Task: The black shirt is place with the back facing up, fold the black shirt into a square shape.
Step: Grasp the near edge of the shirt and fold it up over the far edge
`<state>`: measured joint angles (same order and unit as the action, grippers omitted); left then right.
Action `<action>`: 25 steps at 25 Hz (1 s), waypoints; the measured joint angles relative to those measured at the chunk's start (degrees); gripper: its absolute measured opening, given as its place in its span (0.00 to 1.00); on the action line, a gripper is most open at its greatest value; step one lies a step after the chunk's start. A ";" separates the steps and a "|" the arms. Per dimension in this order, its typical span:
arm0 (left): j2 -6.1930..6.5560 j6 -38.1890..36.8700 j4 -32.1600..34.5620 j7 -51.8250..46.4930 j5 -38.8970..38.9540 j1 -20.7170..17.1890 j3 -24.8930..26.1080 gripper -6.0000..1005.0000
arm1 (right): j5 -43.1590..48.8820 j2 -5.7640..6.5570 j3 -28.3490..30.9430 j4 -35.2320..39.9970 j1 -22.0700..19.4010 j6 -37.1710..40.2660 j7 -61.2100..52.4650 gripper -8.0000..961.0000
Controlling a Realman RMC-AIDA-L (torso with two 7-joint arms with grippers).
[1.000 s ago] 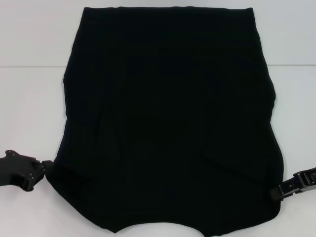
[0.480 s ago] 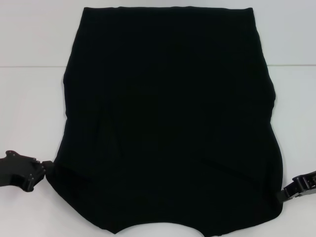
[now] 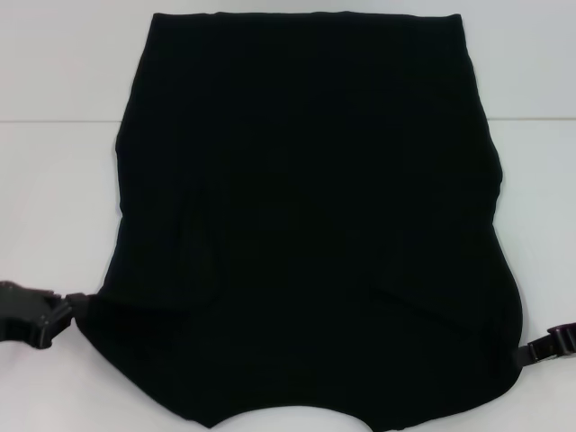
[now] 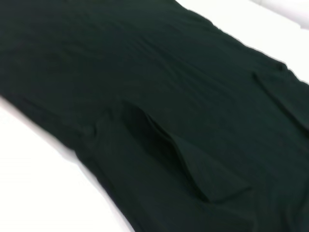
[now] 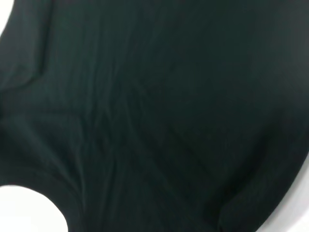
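Observation:
The black shirt (image 3: 306, 225) lies flat on the white table (image 3: 54, 198), plain side up, with no letters showing. Its sleeves look folded in, and its curved neckline is at the near edge. My left gripper (image 3: 63, 310) is low at the shirt's near left corner, at the fabric's edge. My right gripper (image 3: 531, 353) is low at the near right corner, closed on the fabric. The left wrist view shows the shirt (image 4: 169, 96) with a loose fold lying on it. The right wrist view is almost filled by the shirt (image 5: 169, 121).
Bare white table (image 3: 540, 207) shows on both sides of the shirt and beyond its far edge. A line across the table runs behind the shirt at the far part. The shirt reaches the near edge of the head view.
Both grippers have moved only slightly and are still at the shirt's near corners. The shirt itself has barely moved.

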<state>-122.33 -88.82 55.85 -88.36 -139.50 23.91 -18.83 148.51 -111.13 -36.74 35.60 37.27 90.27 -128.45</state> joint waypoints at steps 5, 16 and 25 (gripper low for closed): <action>0.05 -4.22 -0.16 -2.23 0.01 -2.05 3.79 0.01 | -0.47 -0.17 7.41 -0.56 -3.27 0.82 8.75 0.05; -0.61 -13.43 -0.39 0.73 0.37 -6.32 9.58 0.01 | -4.15 -0.07 13.45 -2.66 -10.61 4.08 22.29 0.05; -0.38 -21.45 -0.18 3.55 0.07 -9.25 14.27 0.01 | -4.19 0.31 18.90 -2.96 -15.79 8.76 29.72 0.05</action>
<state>-122.71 -110.26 55.67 -84.81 -139.43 14.66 -4.56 144.32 -110.82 -17.84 32.64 21.48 99.03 -98.73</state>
